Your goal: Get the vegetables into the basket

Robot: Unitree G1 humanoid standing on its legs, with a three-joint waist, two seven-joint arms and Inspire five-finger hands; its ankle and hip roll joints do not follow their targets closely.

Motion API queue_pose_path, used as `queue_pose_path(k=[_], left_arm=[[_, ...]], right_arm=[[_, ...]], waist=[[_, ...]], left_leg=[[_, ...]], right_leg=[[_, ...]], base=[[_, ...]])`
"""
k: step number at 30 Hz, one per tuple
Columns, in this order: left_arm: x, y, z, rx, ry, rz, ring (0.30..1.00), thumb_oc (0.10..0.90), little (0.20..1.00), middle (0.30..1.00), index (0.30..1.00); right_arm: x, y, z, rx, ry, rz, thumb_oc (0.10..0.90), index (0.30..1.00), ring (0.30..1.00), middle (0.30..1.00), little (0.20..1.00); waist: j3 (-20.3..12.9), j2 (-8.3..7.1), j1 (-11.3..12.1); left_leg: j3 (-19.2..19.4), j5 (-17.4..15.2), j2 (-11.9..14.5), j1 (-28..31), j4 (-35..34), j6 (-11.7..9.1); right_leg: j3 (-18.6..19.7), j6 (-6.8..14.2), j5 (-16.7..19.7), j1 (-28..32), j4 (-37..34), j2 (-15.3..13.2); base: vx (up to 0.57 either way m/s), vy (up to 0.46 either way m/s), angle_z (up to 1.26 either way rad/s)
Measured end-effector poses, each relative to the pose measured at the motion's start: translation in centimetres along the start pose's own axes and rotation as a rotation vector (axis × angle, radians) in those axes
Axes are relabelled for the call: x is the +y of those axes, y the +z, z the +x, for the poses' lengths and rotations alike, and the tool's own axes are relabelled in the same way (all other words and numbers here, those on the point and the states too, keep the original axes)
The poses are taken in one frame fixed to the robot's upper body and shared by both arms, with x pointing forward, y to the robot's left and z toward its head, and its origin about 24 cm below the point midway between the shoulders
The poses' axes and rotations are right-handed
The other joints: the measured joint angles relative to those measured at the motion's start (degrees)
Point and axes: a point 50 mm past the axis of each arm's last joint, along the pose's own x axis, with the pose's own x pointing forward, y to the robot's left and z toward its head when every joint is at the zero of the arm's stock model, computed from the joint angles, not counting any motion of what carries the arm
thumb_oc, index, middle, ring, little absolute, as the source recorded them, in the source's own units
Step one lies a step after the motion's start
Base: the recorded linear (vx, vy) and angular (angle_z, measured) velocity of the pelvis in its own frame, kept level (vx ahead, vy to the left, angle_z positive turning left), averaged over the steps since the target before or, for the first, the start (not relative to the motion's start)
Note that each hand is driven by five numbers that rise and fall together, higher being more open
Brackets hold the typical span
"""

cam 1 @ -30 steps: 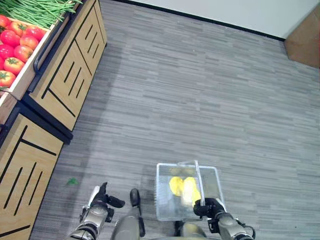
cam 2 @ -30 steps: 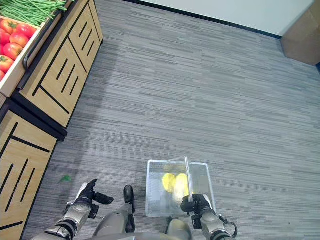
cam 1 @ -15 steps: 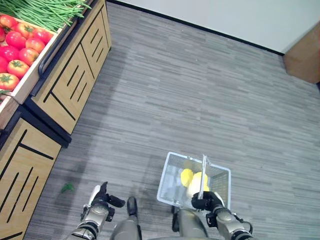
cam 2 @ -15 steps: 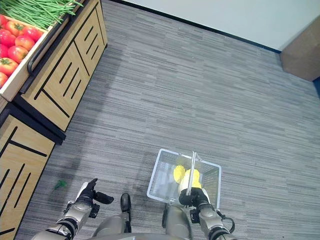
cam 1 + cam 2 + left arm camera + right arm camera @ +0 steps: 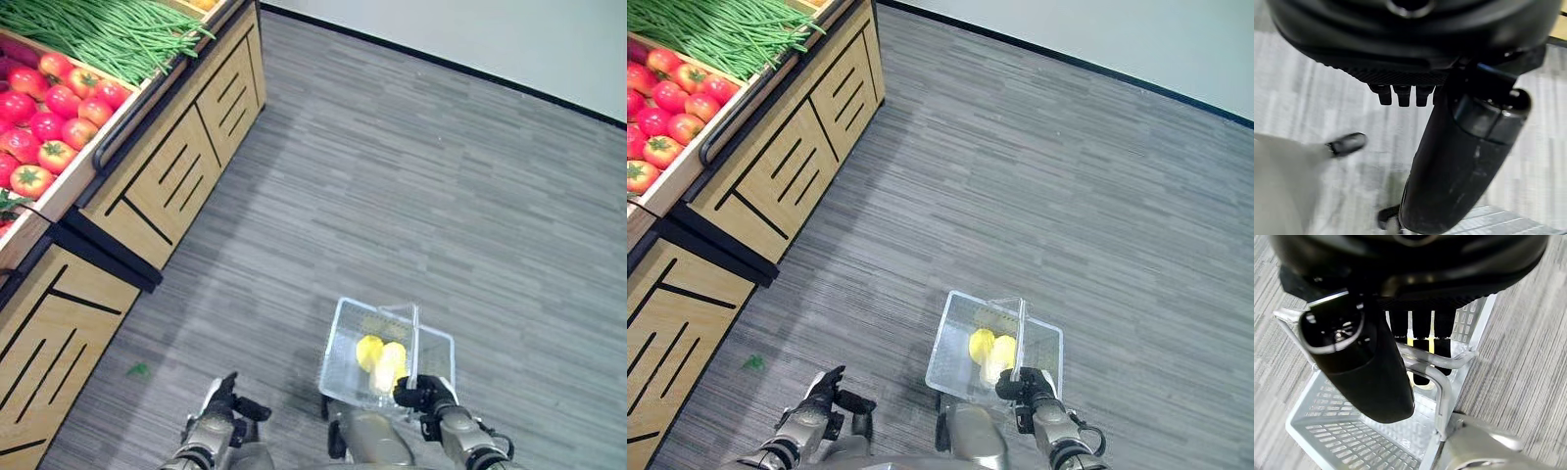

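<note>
Translucent white plastic forms the basket (image 5: 345, 362), whose handle (image 5: 1442, 363) is clasped by the curled fingers of the right hand (image 5: 423, 394). Two yellow vegetables (image 5: 380, 357) are seen lying inside the basket. The left hand (image 5: 223, 403), left of the basket, is held empty with relaxed fingers.
</note>
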Motion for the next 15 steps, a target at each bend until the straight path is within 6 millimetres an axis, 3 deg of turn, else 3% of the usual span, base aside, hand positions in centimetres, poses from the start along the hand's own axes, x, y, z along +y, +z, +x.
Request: queue_pose_path(k=[5,7,10,11,12,13,14,15], left_arm=[[0.0,0.7,0.1,-0.013,0.004,-0.023,1.000,0.900,1.000,1.000,1.000],[0.0,0.6,0.1,-0.006,0.004,-0.043,1.000,0.900,1.000,1.000,1.000],[-0.4,1.8,0.2,-0.038,-0.010,-0.061,1.000,0.900,1.000,1.000,1.000],[-0.6,2.4,0.2,-0.054,-0.020,-0.063,1.000,0.900,1.000,1.000,1.000],[-1.4,3.3,0.2,-0.078,-0.041,-0.073,1.000,0.900,1.000,1.000,1.000],[-1.6,3.5,0.2,-0.085,-0.048,-0.072,1.000,0.900,1.000,1.000,1.000],[-1.9,3.7,0.1,-0.091,-0.057,-0.057,1.000,0.900,1.000,1.000,1.000],[-2.0,3.6,0.1,-0.089,-0.066,-0.048,1.000,0.900,1.000,1.000,1.000]], right_arm=[[-0.4,-0.4,0.0,0.022,-0.010,-0.016,0.400,0.300,0.300,0.300,0.300],[-0.4,-0.6,0.0,0.028,-0.012,-0.017,0.400,0.300,0.300,0.300,0.300],[-1.1,-1.1,-0.1,0.040,-0.026,-0.023,0.400,0.300,0.300,0.300,0.300],[-1.4,-1.2,-0.2,0.040,-0.034,-0.026,0.400,0.300,0.300,0.300,0.300],[-2.5,-1.6,-0.3,0.042,-0.056,-0.036,0.400,0.300,0.300,0.300,0.300],[-2.8,-1.9,-0.4,0.055,-0.065,-0.039,0.400,0.300,0.300,0.300,0.300],[-3.1,-2.0,-0.4,0.055,-0.073,-0.042,0.400,0.300,0.300,0.300,0.300],[-3.2,-2.0,-0.4,0.053,-0.076,-0.043,0.400,0.300,0.300,0.300,0.300]], waist=[[-0.6,2.63,-0.7],[-0.6,2.92,-0.6],[-0.5,2.88,-0.7],[-0.4,2.75,-1.0],[-0.4,2.69,-2.5],[-0.4,2.77,-2.6],[-0.6,2.99,-3.5],[-0.7,3.30,-4.3]], left_leg=[[-1.3,1.6,1.2,-1.5,-0.3,-2.1],[-1.5,2.6,1.7,-2.1,-0.2,-2.9],[-1.7,5.5,1.3,-5.5,1.2,-4.1],[2.7,6.3,1.1,-6.5,1.2,-4.0],[14.7,6.8,2.0,-8.0,1.6,-3.7],[19.3,6.7,2.8,-8.0,1.5,-3.8],[26.8,6.5,4.5,-7.9,1.7,-4.1],[31.0,6.4,5.3,-7.8,1.5,-4.3]], right_leg=[[-2.5,0.3,-1.6,-0.5,0.0,1.0],[-3.1,0.1,-1.9,-0.4,0.0,1.2],[-7.4,-0.1,-2.4,-0.4,0.0,0.0],[-9.9,-1.0,-1.9,-0.2,0.0,-1.3],[-13.7,-2.9,-2.3,0.3,0.0,-3.0],[-15.3,-2.2,-3.1,0.8,-0.1,-3.4],[-17.1,-1.6,-3.3,1.2,-0.2,-3.7],[-18.6,-1.3,-3.5,1.4,-0.3,-4.0]], base=[[0.09,-0.109,0.28],[0.07,-0.066,0.18],[-0.01,0.014,0.70],[-0.07,0.081,1.49],[0.00,0.120,1.36],[-0.05,0.101,1.39],[-0.01,0.092,0.83],[-0.05,0.098,0.88]])
